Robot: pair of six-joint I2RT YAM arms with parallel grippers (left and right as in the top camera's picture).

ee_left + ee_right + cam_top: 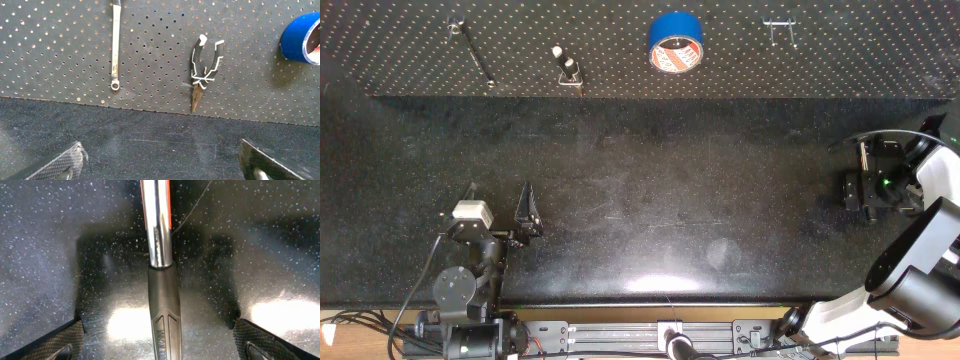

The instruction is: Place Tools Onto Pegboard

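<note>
Left to right. Pegboard [400, 50]: dark perforated panel standing along the far edge of the tabletop [670, 200], which is black, speckled and faintly glossy.

Wrench [115, 45]: slim bright metal bar with a ring end, already hanging on the board.

Left gripper [498, 200]: raised well above the near left of the tabletop, facing the board; its jaws stand wide apart and hold nothing.

Pliers [202, 75]: black handles with pale tips, nose pointing down, hung on the board to the right of the wrench.

Tape roll [675, 45]: blue, thick-walled ring, mounted farther right.

Hook [778, 30]: bare two-pronged wire peg, unoccupied, at the board's right end.

Right gripper [873, 188]: at the far right of the tabletop, well apart from the board, poised over the remaining tool [161, 280]; its jaws are spread fully, one textured finger [60, 340] on each side of the tool, neither touching it.

The tool lies flat on the tabletop: a polished chrome shaft [157, 225] running into a moulded black handle [164, 310].

Handling, as judged: rigid and moderately heavy. The chrome is likely to slip between the pads, while the matt handle should offer more friction, so a hold on the handle close to the shaft joint looks soundest for limiting droop. The free hook appears the probable destination.
</note>
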